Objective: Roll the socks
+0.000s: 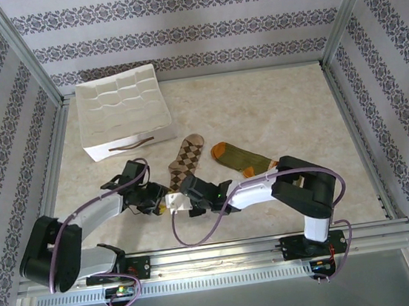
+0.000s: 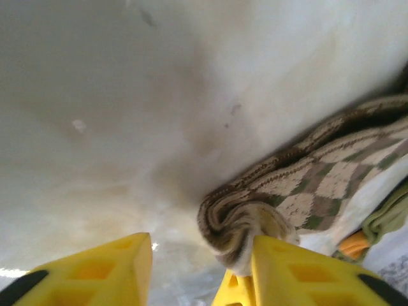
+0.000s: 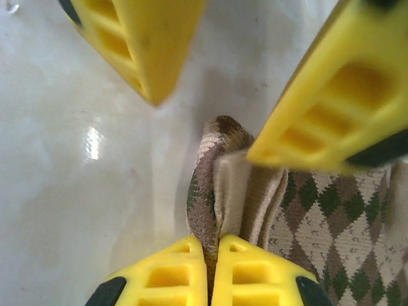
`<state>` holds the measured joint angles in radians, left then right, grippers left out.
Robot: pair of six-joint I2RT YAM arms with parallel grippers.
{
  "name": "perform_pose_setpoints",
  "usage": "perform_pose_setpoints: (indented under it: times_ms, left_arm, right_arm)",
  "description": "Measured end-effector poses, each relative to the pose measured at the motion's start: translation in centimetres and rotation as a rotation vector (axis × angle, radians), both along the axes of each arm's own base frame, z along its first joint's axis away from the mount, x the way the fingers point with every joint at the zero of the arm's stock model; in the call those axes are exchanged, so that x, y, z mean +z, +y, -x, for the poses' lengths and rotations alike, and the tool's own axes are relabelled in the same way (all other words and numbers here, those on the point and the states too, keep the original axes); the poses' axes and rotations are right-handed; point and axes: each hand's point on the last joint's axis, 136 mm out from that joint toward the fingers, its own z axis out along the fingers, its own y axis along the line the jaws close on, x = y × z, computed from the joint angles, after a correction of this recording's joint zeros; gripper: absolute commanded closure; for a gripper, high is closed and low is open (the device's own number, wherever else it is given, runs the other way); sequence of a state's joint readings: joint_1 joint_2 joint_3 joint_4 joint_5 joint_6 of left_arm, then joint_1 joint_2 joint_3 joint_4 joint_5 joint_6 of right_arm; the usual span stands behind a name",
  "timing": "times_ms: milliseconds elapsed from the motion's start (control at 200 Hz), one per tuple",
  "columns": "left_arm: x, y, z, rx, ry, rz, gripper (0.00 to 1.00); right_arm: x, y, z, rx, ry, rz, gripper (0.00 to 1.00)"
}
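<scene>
Yellow fingers of my right gripper [image 3: 211, 241] are pressed together, and a fold of the argyle sock [image 3: 319, 223] is nipped between their tips. That fold stands on edge from the table [image 1: 273, 107], with tan lining showing inside the brown-and-cream diamonds. Just beyond it, facing me, is my left gripper [image 2: 201, 245], its two fingers standing apart. The loosely folded end of the same sock lies against the inner face of one finger, and the other finger touches nothing. From above, both my wrists meet near the front edge of the table, over the sock's near end. The rest of the sock runs away from me, flat, with its toe toward the far side. Just beside it on my right lies the olive sock [image 1: 239, 158], unrolled, with its orange toe farthest from me and its orange heel nearer. Its near part passes under my right arm. Well off to the far left sits the white divided tray [image 1: 125, 144].
</scene>
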<state>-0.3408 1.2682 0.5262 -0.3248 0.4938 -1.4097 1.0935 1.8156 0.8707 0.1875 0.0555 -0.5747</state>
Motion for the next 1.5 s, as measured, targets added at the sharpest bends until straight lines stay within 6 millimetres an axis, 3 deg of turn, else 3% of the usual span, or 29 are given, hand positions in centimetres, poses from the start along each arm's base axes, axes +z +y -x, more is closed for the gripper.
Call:
perform_pose_setpoints:
  times_ms: [55, 150, 540, 879, 1304, 1389, 1504]
  left_arm:
    - [0.7, 0.5, -0.2, 0.024, -0.016, 0.007, 0.38]
    - [1.8, 1.0, -0.6, 0.061, -0.046, 0.024, 0.37]
    - [1.8, 1.5, 1.0, 0.130, -0.045, 0.079, 0.47]
    - [2.0, -1.1, 0.9, 0.082, -0.056, 0.123, 0.50]
    - [-0.7, -3.3, -0.2, 0.050, 0.015, 0.103, 0.48]
    - [-0.9, -3.4, -0.2, 0.048, 0.032, 0.100, 0.55]
    - [-1.2, -3.7, -0.5, 0.041, 0.047, 0.096, 0.79]
  right_arm:
    - [0.1, -0.2, -0.1, -0.018, 0.050, -0.018, 1.00]
    - [0.2, -0.2, -0.2, -0.043, 0.137, -0.048, 1.00]
    - [1.1, 0.3, 0.0, -0.125, 0.603, -0.138, 1.00]
    - [0.9, 0.5, -0.7, -0.226, 0.950, -0.196, 1.00]
    - [0.9, -0.3, -0.9, -0.281, 1.173, -0.249, 1.00]
    - [0.8, -0.3, -0.8, -0.284, 1.204, -0.254, 1.00]
    - [0.8, -0.4, -0.7, -0.291, 1.231, -0.254, 1.00]
